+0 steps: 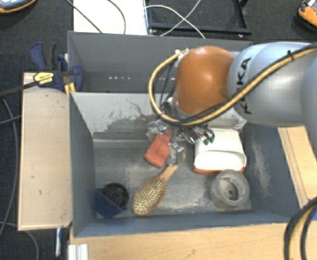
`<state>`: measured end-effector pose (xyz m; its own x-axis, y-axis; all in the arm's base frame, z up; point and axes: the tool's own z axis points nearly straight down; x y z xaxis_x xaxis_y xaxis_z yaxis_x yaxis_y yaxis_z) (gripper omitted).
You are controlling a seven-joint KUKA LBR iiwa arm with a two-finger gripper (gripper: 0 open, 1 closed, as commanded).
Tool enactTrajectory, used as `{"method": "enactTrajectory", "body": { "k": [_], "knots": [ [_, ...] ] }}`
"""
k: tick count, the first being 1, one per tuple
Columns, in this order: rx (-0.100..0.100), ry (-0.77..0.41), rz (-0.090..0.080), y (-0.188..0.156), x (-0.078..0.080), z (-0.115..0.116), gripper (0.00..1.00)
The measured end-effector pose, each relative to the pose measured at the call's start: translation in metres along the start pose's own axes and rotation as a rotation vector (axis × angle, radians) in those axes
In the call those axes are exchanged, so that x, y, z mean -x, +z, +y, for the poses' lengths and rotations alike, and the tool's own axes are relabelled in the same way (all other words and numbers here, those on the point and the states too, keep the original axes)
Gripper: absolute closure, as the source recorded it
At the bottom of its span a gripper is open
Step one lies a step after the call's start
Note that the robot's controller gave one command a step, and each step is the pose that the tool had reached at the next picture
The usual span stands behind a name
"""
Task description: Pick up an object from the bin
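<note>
silver arm, orange wrist cover, looped black-yellow cables.

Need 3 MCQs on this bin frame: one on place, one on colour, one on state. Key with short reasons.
1. Where does the grey roll of tape lie?
A) lower right of the bin floor
B) upper left corner
C) outside the bin

2. What colour is the blocky lump just left of the gripper?
A) green
B) orange-red
C) yellow

3. How is the wooden oval hairbrush placed?
A) lifted in the air
B) standing upright against a wall
C) lying flat on the floor

Key:
1 A, it sits on the floor just below the white box with a red base.
2 B, it looks orange-red against the grey floor.
3 C, it rests bristles up, with its handle pointing toward the gripper.
</note>
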<state>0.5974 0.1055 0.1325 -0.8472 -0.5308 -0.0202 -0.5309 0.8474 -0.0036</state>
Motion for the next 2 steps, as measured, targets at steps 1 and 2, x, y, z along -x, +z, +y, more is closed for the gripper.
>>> {"method": "enactTrajectory", "body": {
  "k": [1, 2],
  "knots": [
    [0.002, 0.006, 0.004, 0.007, -0.001, 0.0, 1.0],
    [-0.001, 0.011, -0.006, -0.048, 0.002, -0.001, 1.0]
  ]
}}
